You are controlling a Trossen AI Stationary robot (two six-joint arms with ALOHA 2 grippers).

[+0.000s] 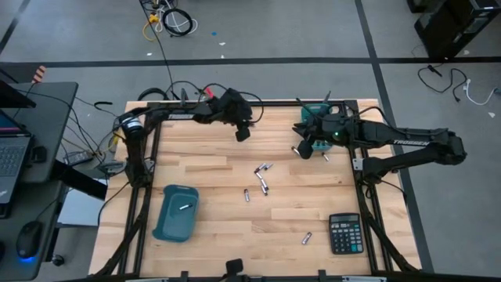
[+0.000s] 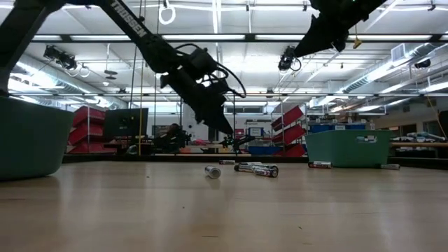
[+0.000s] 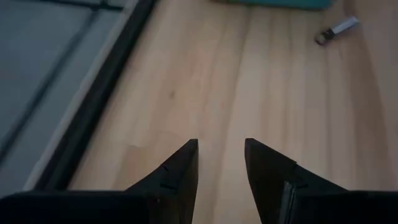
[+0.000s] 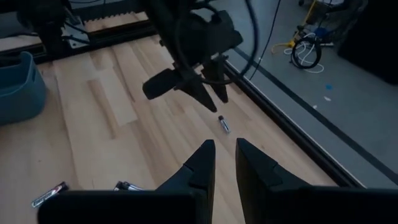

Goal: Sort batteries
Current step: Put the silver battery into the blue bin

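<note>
Hovering above the far side of the wooden table (image 1: 219, 164), left gripper (image 1: 243, 134) has its fingers apart, nothing between them; right gripper (image 1: 304, 151) hangs far right by a teal bin (image 1: 313, 112), fingers slightly apart, empty; batteries (image 1: 262, 178) lie scattered mid-table, one (image 1: 185, 207) inside the near-left teal bin (image 1: 175, 213), another (image 1: 307, 237) beside the calculator (image 1: 344, 233).

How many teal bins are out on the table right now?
2. One bin sits at the lower left of the overhead view with a battery inside it. The other bin is at the upper right, partly hidden under the right arm.
</note>
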